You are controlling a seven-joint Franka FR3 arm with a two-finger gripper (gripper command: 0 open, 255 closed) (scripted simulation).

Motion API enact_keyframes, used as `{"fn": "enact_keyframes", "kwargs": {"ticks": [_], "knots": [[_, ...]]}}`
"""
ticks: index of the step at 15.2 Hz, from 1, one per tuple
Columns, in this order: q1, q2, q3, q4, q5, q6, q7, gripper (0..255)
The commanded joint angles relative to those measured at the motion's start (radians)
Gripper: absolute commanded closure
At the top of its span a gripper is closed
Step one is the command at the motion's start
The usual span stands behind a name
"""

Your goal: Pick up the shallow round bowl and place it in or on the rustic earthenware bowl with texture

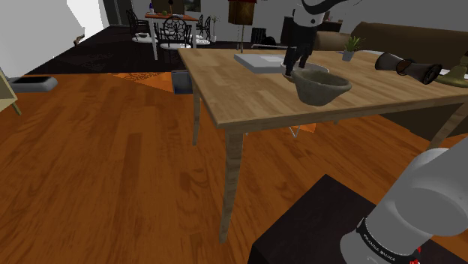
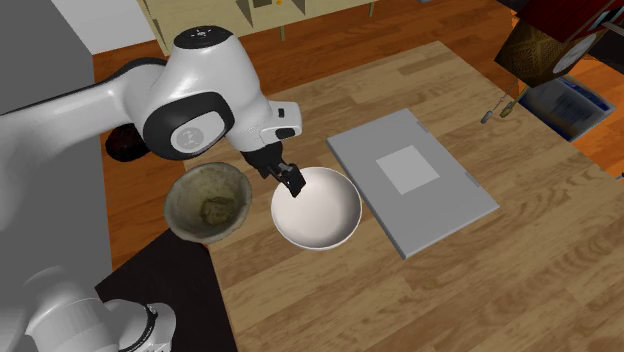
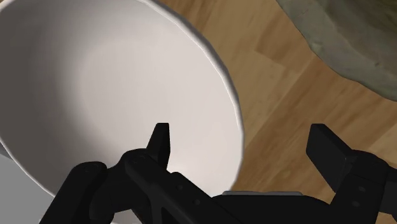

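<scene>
Wooden table (image 2: 330, 295) — gripper (image 3: 243, 133) spread wide, straddling white bowl (image 2: 318, 212) rim (not clasped).

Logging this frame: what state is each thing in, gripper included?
gripper: open, one finger inside and one outside the white bowl rim, not clasping it.
white bowl: upright, empty, resting on the table.
greenish-brown textured bowl: upright beside the white bowl, nothing placed in it.
grey slab: lying flat on the table.

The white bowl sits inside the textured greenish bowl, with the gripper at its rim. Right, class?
No: the second exterior view shows the white bowl beside the textured greenish bowl, not inside it. The gripper is at its rim.
</scene>
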Motion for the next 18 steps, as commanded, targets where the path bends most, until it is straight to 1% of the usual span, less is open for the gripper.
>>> {"fn": "enact_keyframes", "kwargs": {"ticks": [1,10,18], "knots": [[0.0,0.0,0.0,0.0,0.0,0.0,0.0,255],[0.0,0.0,0.0,0.0,0.0,0.0,0.0,255],[0.002,0.015,0.004,0.122,0.007,-0.106,-0.017,255]]}}
